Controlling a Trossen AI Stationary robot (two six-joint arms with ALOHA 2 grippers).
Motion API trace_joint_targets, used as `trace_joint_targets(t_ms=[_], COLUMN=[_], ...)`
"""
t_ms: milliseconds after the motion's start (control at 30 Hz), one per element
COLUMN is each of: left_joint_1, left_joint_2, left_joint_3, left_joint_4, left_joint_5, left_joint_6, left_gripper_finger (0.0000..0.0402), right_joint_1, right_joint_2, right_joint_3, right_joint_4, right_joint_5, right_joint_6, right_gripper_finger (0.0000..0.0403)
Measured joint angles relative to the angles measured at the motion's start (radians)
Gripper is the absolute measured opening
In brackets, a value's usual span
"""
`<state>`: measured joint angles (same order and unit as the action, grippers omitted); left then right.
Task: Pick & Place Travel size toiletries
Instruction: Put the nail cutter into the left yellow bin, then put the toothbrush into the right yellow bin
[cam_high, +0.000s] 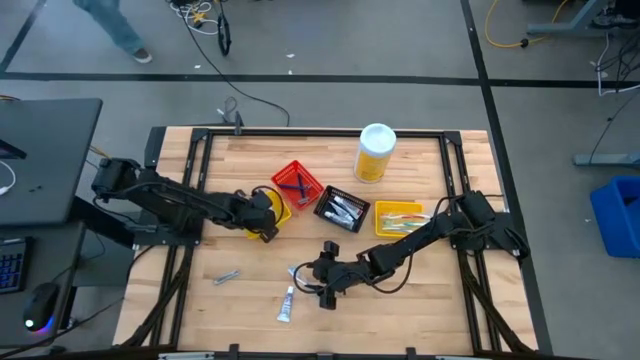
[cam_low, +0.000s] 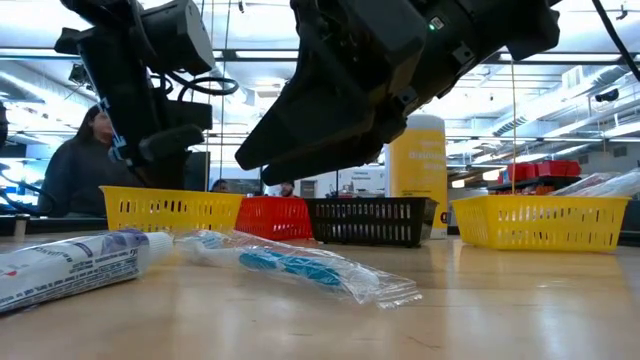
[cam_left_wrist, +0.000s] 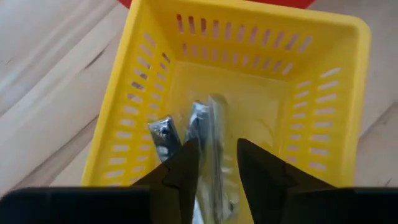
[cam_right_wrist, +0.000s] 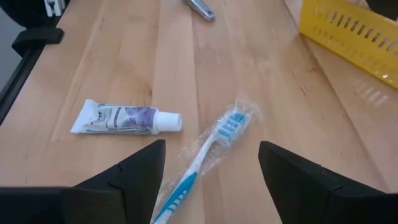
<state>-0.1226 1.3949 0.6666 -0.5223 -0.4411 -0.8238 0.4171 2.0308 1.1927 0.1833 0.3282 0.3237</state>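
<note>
My left gripper (cam_high: 267, 222) (cam_left_wrist: 217, 167) hangs open inside the left yellow bin (cam_high: 280, 212) (cam_left_wrist: 311, 93), pointing down. Silver nail clippers (cam_left_wrist: 163, 135) lie on the bin's floor; one slim silver piece (cam_left_wrist: 216, 134) lies below the gap between the fingers, and I see no touch. My right gripper (cam_high: 322, 282) (cam_right_wrist: 211, 177) stands part open just above a blue-and-white toothbrush in a clear wrapper (cam_right_wrist: 208, 152) (cam_high: 300, 272) (cam_low: 290, 265), a finger on either side, apart from it. A small white tube (cam_right_wrist: 124, 118) (cam_high: 287, 305) (cam_low: 70, 265) lies flat beside the toothbrush.
A red bin (cam_high: 298, 185), a black bin (cam_high: 342, 210) and a second yellow bin (cam_high: 398, 217) stand in a row mid-table, with a tall yellow bottle (cam_high: 375, 152) behind. A loose nail clipper (cam_high: 226, 276) lies near the left. A person (cam_low: 80, 170) sits beyond the table.
</note>
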Motion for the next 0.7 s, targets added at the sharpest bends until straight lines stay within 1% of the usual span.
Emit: trace_joint_targets(t_ms=[200, 400, 567, 633, 700], left_joint_1=[0.0, -0.022, -0.083, -0.12, -0.156], left_joint_2=[-0.005, -0.027, -0.044, -0.057, -0.057], left_joint_3=[0.018, 0.087, 0.143, 0.151, 0.158], left_joint_4=[-0.012, -0.026, -0.019, -0.032, -0.001], left_joint_5=[0.026, 0.035, 0.031, 0.017, 0.012], left_joint_6=[0.047, 0.078, 0.109, 0.11, 0.11], left_gripper_finger=[0.0144, 0.0153, 0.0153, 0.0153, 0.0153], right_joint_1=[0.0, 0.0, 0.0, 0.0, 0.0], right_joint_2=[0.0, -0.029, -0.078, -0.097, -0.111], right_joint_3=[0.0, 0.0, -0.001, -0.001, -0.001], right_joint_4=[-0.001, -0.055, -0.127, -0.131, -0.141], right_joint_5=[-0.002, -0.003, 0.002, 0.002, 0.002], right_joint_6=[0.0, 0.0, 0.0, 0.0, 0.0], right_gripper_finger=[0.0258, 0.0261, 0.0269, 0.027, 0.027])
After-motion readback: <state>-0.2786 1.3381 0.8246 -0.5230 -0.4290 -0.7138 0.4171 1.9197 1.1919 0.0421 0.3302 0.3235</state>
